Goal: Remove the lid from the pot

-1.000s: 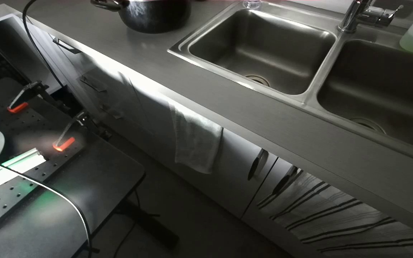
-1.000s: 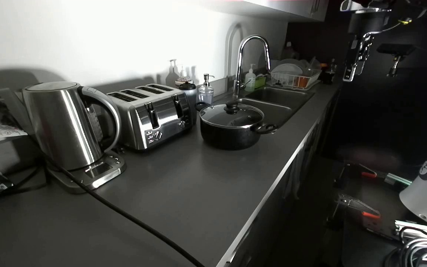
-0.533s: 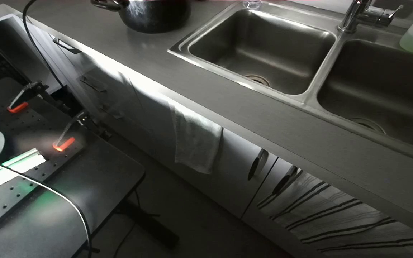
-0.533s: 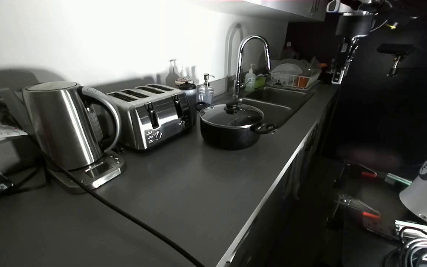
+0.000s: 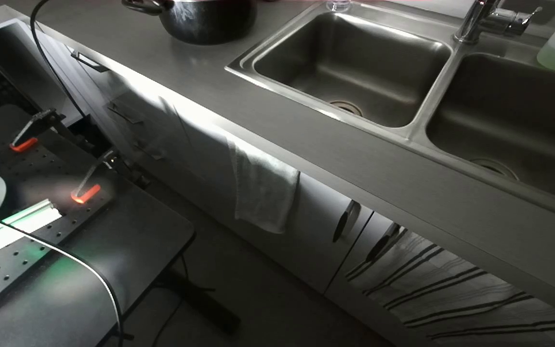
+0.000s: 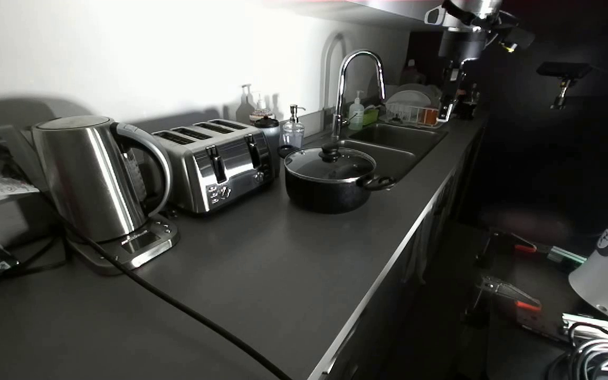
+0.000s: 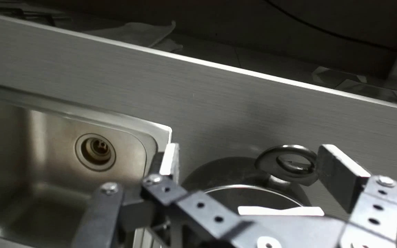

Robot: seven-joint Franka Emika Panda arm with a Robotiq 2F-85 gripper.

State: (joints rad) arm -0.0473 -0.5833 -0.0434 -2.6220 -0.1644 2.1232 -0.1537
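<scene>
The black pot (image 6: 328, 198) stands upright on the counter, and its belly also shows at the top edge of an exterior view (image 5: 210, 21). The see-through lid (image 6: 309, 164) with pale rim and black knob sits on the pot. In the wrist view, part of the lid (image 7: 246, 197), the pot (image 7: 226, 170) and a side handle (image 7: 288, 162) show beyond the fingers; the knob is hidden behind the gripper. My gripper (image 6: 445, 112) hangs high in the air, well apart from the pot, pointing down. In the wrist view the gripper (image 7: 253, 165) has its fingers wide apart with nothing held.
A toaster (image 6: 219, 163) and a kettle (image 6: 87, 179) stand beside the pot. A soap dispenser (image 6: 293, 129) and tall faucet (image 6: 342, 89) are behind it. The steel sink (image 5: 239, 67) adjoins the pot, with a dish rack (image 6: 415, 113) beyond. A black cable (image 6: 177, 306) crosses the counter.
My gripper has moved left in an exterior view, from the dark area on the right to in front of the dish rack. The pot and lid have not moved.
</scene>
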